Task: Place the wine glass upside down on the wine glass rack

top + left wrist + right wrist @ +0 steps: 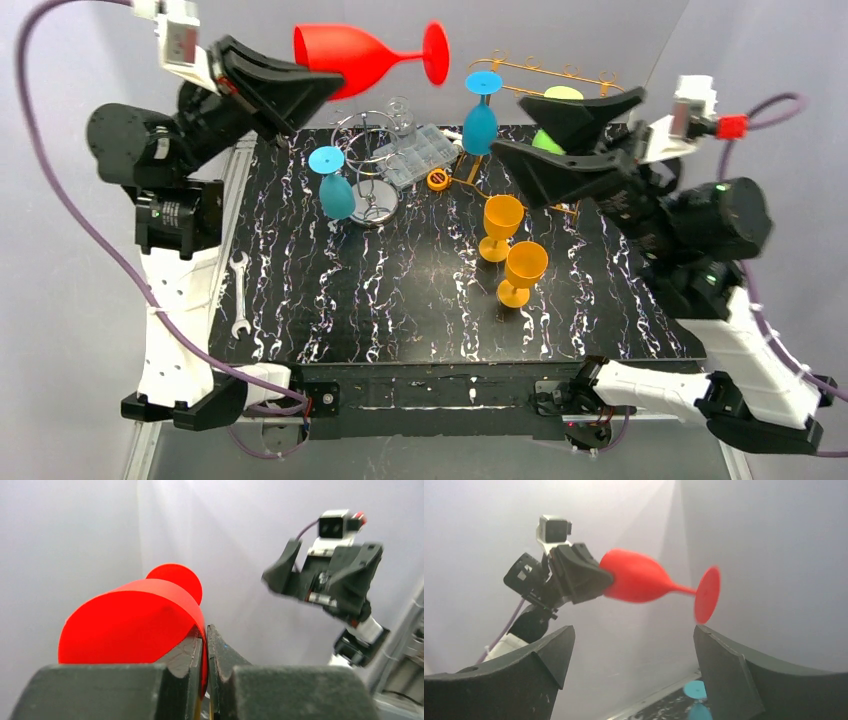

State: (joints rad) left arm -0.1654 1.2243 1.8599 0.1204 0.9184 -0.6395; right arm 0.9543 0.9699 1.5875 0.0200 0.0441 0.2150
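Red wine glass [365, 50] up in the air, well above the far left of the black marbled table [420, 310], lying on its side, foot pointing right, bowl mouth turned toward the left gripper [325, 85]. That gripper clenched on the bowl's wall, one finger inside and one outside judging by the left wrist view; rim swallowed between the pads, stem hidden behind the bowl there, only the top of the foot peeping over. Right gripper [510, 125] spread wide, grasping nothing, raised over the far right of the table and well apart from the red glass. Just behind it, gold wine glass rack [560, 72], much of its frame masked by the black fingers. At the rack's left end, foot up, a blue glass [481, 115]; behind the upper finger, a green glass [560, 93], its foot showing above the finger and part of its bowl below. Further left, chrome round rack [368, 160] with a second blue glass [335, 190] upside down against it, hanging or standing not clear, and a clear glass [400, 115] barely separable from the wire. Between the racks, a clear compartment box [420, 152] and a small orange ring [437, 179] of uncertain kind. Mid-table, upright, two orange glasses [502, 222] [522, 270]. By the left edge, a wrench [240, 290]. Right wrist view: table cut down to a sliver at the bottom.
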